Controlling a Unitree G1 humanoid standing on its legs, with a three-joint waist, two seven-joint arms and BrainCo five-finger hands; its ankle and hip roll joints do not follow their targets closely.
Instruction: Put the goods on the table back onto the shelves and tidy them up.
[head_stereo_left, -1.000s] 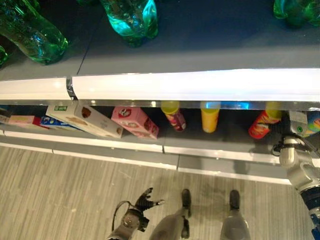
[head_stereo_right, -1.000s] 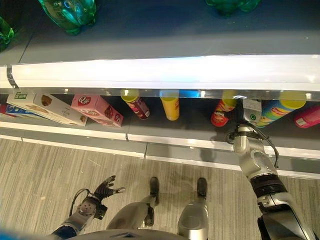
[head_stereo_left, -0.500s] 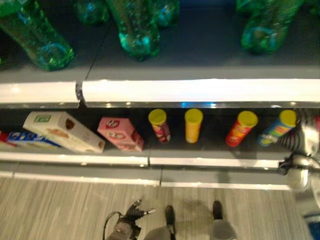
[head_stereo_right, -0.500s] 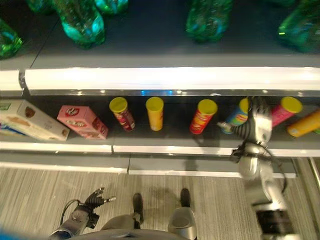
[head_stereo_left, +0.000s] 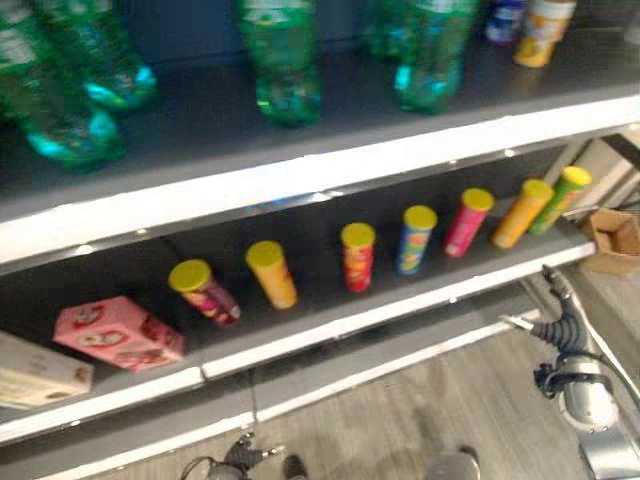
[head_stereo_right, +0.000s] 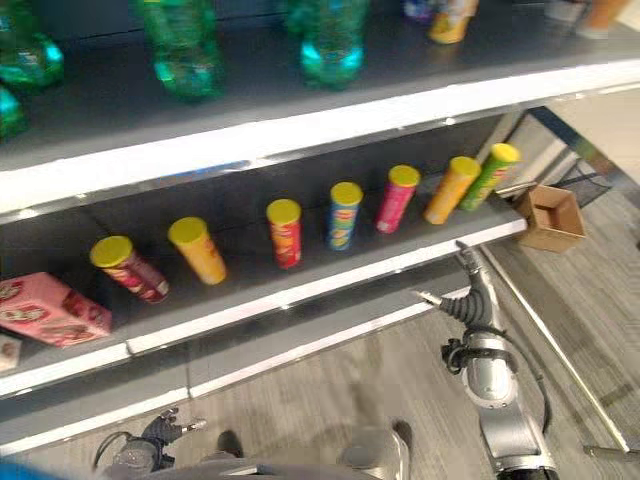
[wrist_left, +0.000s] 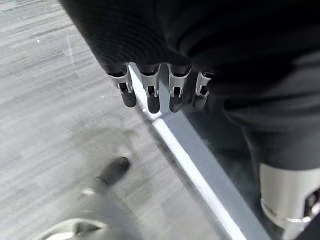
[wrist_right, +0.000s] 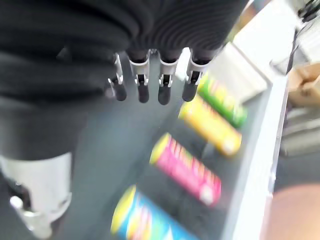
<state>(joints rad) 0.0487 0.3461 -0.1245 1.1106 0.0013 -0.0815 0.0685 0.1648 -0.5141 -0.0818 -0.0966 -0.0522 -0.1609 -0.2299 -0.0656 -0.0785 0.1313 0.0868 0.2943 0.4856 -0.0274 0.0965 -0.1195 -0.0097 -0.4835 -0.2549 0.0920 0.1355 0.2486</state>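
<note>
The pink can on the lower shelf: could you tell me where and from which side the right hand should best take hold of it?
Grip the pink can round its mid-body, coming from the open front of the lower shelf. It stands upright with the blue can and orange can close on either side, so the fingers should be slipped into those gaps, thumb opposite. The right hand hangs open before the shelf.

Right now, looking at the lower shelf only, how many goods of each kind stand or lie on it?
Cans: 7
Pink box: 1
White box: 1
Total: 9
</note>
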